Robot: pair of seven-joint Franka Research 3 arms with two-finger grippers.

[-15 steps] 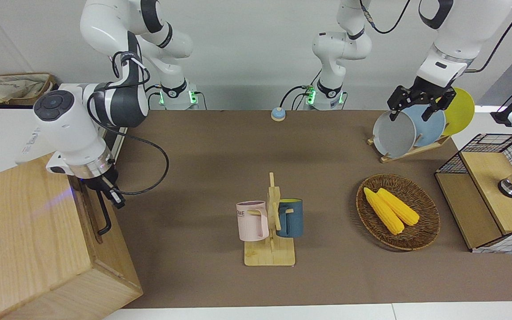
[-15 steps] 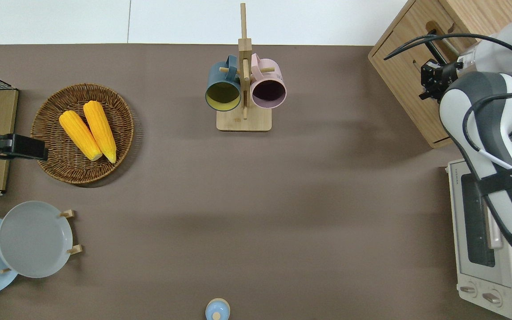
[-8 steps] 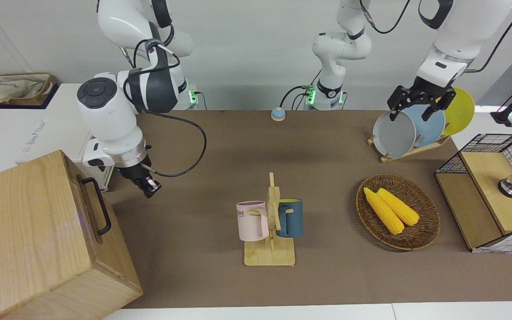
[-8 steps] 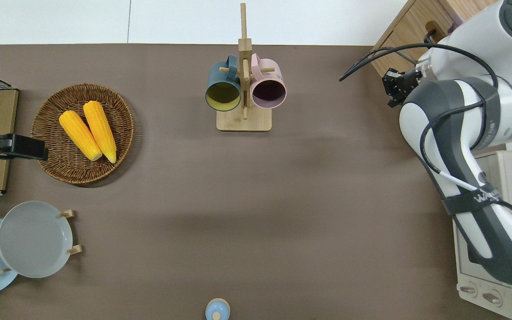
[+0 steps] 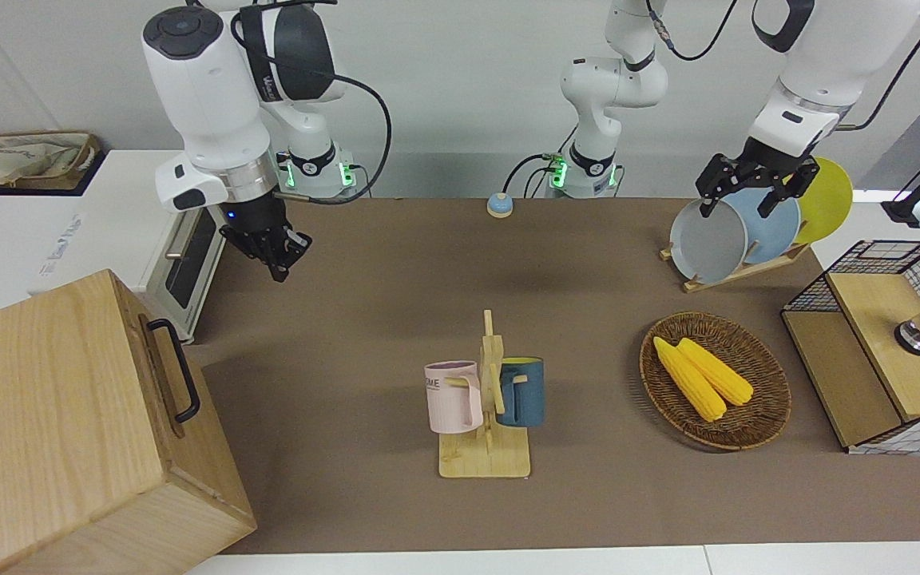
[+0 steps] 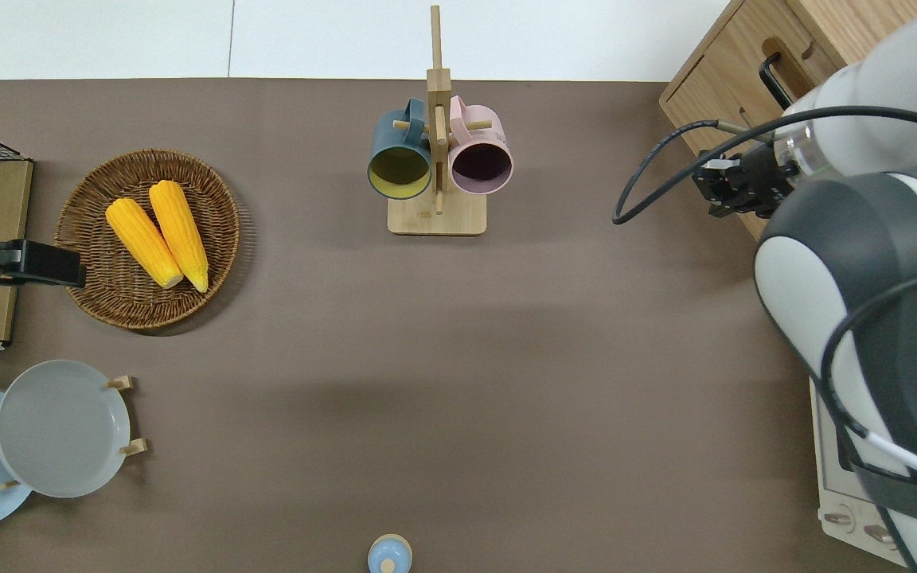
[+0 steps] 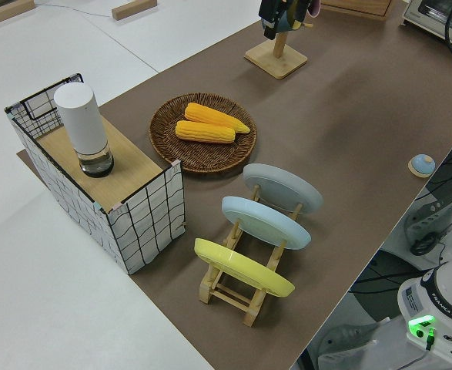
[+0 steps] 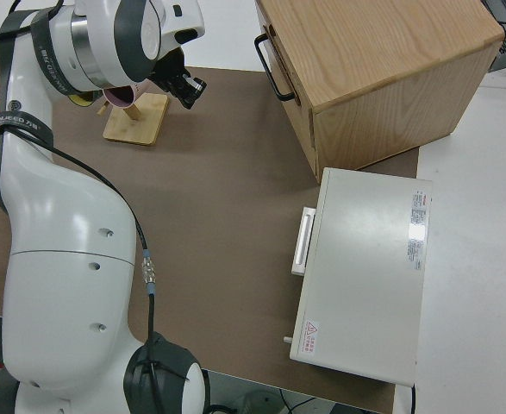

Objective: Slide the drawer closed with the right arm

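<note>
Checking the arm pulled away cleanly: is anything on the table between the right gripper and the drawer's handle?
No. In the front view only bare brown mat separates the right gripper from the drawer handle.

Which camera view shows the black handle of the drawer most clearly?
The front view: the handle shows its whole bar against the closed drawer. The right side view shows it too, smaller. In the overhead view the right arm covers part of it. The left side view misses it.

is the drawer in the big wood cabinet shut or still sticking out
Shut: the drawer front sits flush with the cabinet face, and the right claw is clear of its handle.
</note>
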